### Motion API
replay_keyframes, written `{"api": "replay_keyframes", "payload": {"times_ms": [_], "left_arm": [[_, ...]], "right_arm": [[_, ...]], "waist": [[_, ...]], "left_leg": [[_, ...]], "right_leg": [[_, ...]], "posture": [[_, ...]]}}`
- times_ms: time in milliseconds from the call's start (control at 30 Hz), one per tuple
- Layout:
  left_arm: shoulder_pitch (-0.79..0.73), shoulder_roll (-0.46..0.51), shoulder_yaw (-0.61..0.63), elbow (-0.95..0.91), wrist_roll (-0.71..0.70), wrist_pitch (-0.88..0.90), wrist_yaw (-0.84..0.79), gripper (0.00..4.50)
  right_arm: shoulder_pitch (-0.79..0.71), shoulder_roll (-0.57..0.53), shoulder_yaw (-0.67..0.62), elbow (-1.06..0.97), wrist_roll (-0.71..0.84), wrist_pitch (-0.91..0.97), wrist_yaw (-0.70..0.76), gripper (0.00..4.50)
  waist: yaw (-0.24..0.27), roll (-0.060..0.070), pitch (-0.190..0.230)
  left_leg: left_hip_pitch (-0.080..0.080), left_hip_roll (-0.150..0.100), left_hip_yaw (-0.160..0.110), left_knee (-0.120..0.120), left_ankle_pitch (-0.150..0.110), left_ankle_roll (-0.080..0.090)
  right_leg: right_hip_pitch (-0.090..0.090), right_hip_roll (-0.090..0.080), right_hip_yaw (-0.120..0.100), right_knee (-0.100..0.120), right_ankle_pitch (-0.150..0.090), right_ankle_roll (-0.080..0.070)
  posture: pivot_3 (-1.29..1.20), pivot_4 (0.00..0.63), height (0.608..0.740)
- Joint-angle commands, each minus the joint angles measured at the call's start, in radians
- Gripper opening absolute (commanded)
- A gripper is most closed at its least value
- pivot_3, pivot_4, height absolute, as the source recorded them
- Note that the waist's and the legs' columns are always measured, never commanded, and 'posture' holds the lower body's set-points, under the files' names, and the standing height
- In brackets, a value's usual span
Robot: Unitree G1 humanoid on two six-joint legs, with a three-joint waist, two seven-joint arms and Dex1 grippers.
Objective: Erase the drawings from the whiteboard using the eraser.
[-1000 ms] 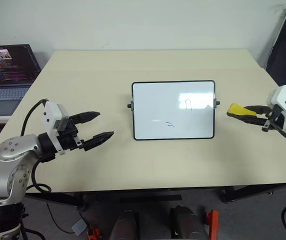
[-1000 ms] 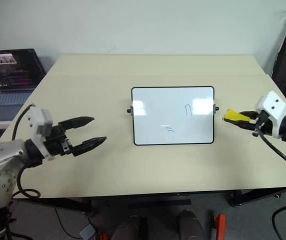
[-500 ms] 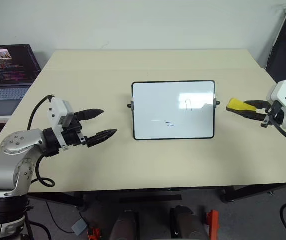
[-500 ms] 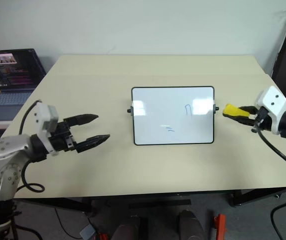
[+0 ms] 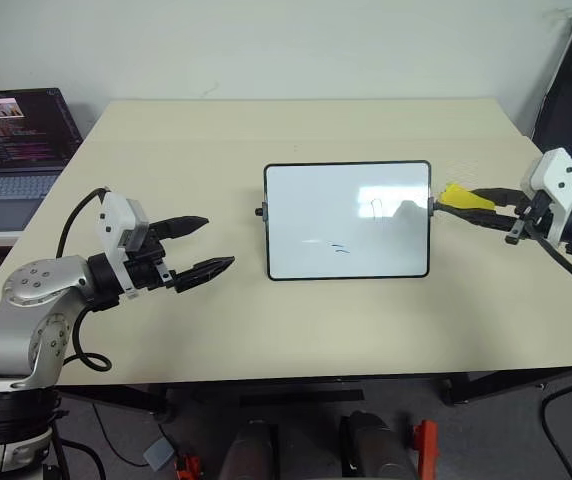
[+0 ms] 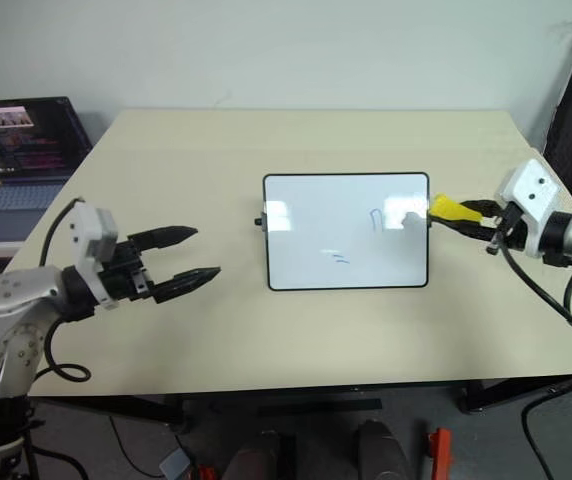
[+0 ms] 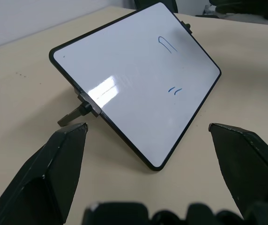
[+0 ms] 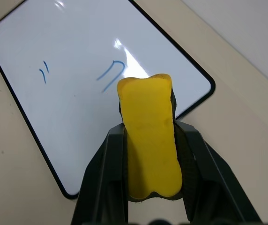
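A pale beige table [image 5: 216, 330] with a smooth, matte top carries the scene. On it, near the middle, rests one thing — the whiteboard [image 5: 306, 225], a small glossy white panel in a thin black frame with rounded corners, propped at a tilt on small black knobs at its side edges — bearing the drawings [image 5: 375, 207], an arch-like mark and two short dashes in blue.

The small rectangular white whiteboard [image 5: 347, 220] in its thin black plastic-looking frame is glossy, mirroring bright glare. The beige tabletop [image 5: 296, 320] looks smooth and matt. The bright yellow soft-looking wedge eraser [image 8: 150, 136] appears matt.
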State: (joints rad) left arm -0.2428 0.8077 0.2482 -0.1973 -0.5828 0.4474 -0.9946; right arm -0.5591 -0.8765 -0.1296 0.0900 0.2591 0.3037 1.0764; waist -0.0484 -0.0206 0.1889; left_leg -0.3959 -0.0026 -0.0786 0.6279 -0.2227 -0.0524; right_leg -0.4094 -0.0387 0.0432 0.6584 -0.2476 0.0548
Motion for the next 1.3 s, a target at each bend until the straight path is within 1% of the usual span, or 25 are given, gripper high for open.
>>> {"api": "replay_keyframes", "payload": {"times_ms": [33, 100, 167, 233, 267, 333, 433, 600, 700, 800, 1000, 1033, 1100, 1133, 1200, 1300], "left_arm": [[-0.015, -0.003, -0.006, -0.004, 0.007, -0.023, -0.007, 4.50], [-0.022, -0.012, -0.018, 0.001, 0.010, -0.024, -0.009, 4.50], [-0.031, -0.019, -0.023, 0.002, 0.008, -0.020, -0.007, 4.50], [-0.036, -0.022, -0.025, 0.004, 0.009, -0.018, -0.008, 4.50], [-0.035, -0.020, -0.025, 0.004, 0.009, -0.018, -0.010, 4.50], [-0.034, -0.015, -0.023, 0.002, 0.008, -0.016, -0.013, 4.50], [-0.029, -0.009, -0.015, -0.006, 0.005, -0.010, -0.013, 4.50], [-0.014, -0.008, -0.006, -0.023, 0.003, -0.005, -0.007, 4.50], [-0.012, -0.008, -0.005, -0.027, 0.002, -0.003, -0.002, 4.50], [-0.012, -0.007, -0.004, -0.029, 0.001, -0.002, 0.003, 4.50], [-0.012, -0.005, 0.002, -0.030, 0.000, -0.002, 0.005, 4.50], [-0.013, -0.004, 0.002, -0.031, 0.000, -0.001, 0.006, 4.50], [-0.017, -0.004, 0.002, -0.031, 0.000, 0.000, 0.006, 4.50], [-0.019, -0.003, 0.002, -0.030, 0.000, 0.001, 0.005, 4.50], [-0.020, 0.000, 0.003, -0.028, 0.001, -0.001, 0.002, 4.50], [-0.026, 0.002, 0.001, -0.026, 0.001, 0.000, 0.000, 4.50]], "right_arm": [[-0.061, 0.123, 0.057, -0.045, 0.035, -0.028, -0.038, 1.02], [-0.080, 0.206, 0.104, -0.046, 0.025, -0.047, -0.048, 1.02], [-0.095, 0.293, 0.161, -0.002, -0.018, -0.105, -0.070, 1.02], [-0.106, 0.349, 0.198, 0.048, -0.052, -0.154, -0.092, 1.02], [-0.108, 0.376, 0.222, 0.084, -0.075, -0.182, -0.105, 1.02], [-0.119, 0.415, 0.247, 0.151, -0.108, -0.234, -0.128, 1.02], [-0.143, 0.449, 0.243, 0.234, -0.134, -0.307, -0.164, 1.02], [-0.160, 0.463, 0.270, 0.369, -0.199, -0.421, -0.190, 1.02], [-0.164, 0.476, 0.283, 0.434, -0.230, -0.457, -0.213, 1.02], [-0.148, 0.469, 0.324, 0.491, -0.294, -0.500, -0.232, 1.01], [-0.071, 0.469, 0.393, 0.551, -0.361, -0.555, -0.231, 1.01], [-0.051, 0.469, 0.405, 0.550, -0.362, -0.559, -0.218, 1.01], [-0.021, 0.471, 0.415, 0.549, -0.357, -0.561, -0.201, 1.01], [-0.008, 0.470, 0.421, 0.543, -0.353, -0.557, -0.190, 1.01], [0.004, 0.465, 0.429, 0.531, -0.357, -0.553, -0.181, 1.01], [-0.001, 0.465, 0.421, 0.518, -0.354, -0.550, -0.192, 1.01]], "waist": [[-0.003, 0.000, 0.000], [-0.011, 0.000, 0.000], [-0.009, 0.000, 0.000], [-0.008, 0.000, 0.000], [-0.006, 0.000, 0.000], [0.000, 0.000, 0.000], [0.004, 0.000, 0.000], [0.001, 0.000, 0.000], [-0.002, 0.000, 0.000], [-0.005, -0.001, 0.000], [-0.008, -0.003, -0.002], [-0.008, -0.004, -0.002], [-0.008, -0.004, -0.003], [-0.008, -0.004, -0.003], [-0.009, -0.004, -0.003], [-0.008, -0.005, -0.003]], "left_leg": [[0.000, 0.000, 0.000, 0.000, 0.000, 0.000], [0.002, 0.001, 0.000, 0.000, 0.000, 0.000], [0.002, 0.001, 0.000, 0.000, 0.000, 0.000], [0.001, 0.001, -0.001, 0.000, 0.000, 0.000], [0.001, 0.001, -0.001, 0.000, 0.000, 0.000], [0.001, 0.000, -0.001, 0.001, 0.000, 0.000], [0.000, -0.001, -0.001, 0.001, 0.000, 0.000], [0.001, 0.000, -0.001, 0.000, 0.000, 0.000], [0.001, 0.000, -0.001, 0.000, 0.000, 0.000], [0.002, 0.000, -0.001, 0.000, 0.000, 0.000], [0.010, 0.000, -0.001, 0.000, 0.000, 0.000], [0.013, 0.000, -0.001, 0.000, 0.000, 0.000], [0.021, 0.001, -0.001, 0.000, 0.000, 0.000], [0.025, 0.001, -0.001, 0.000, 0.000, 0.000], [0.033, 0.001, -0.001, 0.000, 0.000, 0.000], [0.034, 0.001, -0.001, 0.001, 0.000, 0.000]], "right_leg": [[0.000, 0.000, 0.000, 0.000, 0.000, 0.000], [0.001, 0.001, 0.001, 0.001, 0.000, 0.000], [0.001, 0.002, 0.000, 0.002, 0.000, 0.000], [0.000, 0.002, 0.000, 0.003, 0.001, -0.001], [0.000, 0.001, 0.000, 0.002, 0.002, -0.003], [0.000, 0.000, 0.000, 0.002, 0.002, -0.003], [0.000, 0.000, -0.001, 0.001, 0.002, -0.003], [0.000, 0.000, -0.001, 0.001, 0.002, -0.003], [0.000, 0.000, -0.001, 0.002, 0.002, -0.003], [0.001, 0.000, 0.000, 0.002, 0.002, -0.003], [0.007, 0.001, 0.000, 0.004, 0.002, -0.003], [0.009, 0.001, 0.000, 0.004, 0.000, 0.000], [0.019, 0.001, 0.000, 0.003, -0.002, -0.001], [0.023, 0.001, 0.000, 0.002, -0.005, -0.006], [0.030, 0.001, 0.001, 0.002, -0.005, -0.006], [0.031, 0.001, 0.001, 0.002, -0.005, -0.006]], "posture": [[0.00, 0.150, 0.740], [0.00, 0.150, 0.740], [0.00, 0.150, 0.740], [0.00, 0.150, 0.740], [0.00, 0.150, 0.740], [0.00, 0.150, 0.740], [0.00, 0.150, 0.740], [0.00, 0.150, 0.740], [0.00, 0.150, 0.740], [0.00, 0.150, 0.740], [0.00, 0.150, 0.740], [0.00, 0.150, 0.740], [0.00, 0.150, 0.740], [0.00, 0.150, 0.740], [0.00, 0.150, 0.740], [0.00, 0.150, 0.740]]}}
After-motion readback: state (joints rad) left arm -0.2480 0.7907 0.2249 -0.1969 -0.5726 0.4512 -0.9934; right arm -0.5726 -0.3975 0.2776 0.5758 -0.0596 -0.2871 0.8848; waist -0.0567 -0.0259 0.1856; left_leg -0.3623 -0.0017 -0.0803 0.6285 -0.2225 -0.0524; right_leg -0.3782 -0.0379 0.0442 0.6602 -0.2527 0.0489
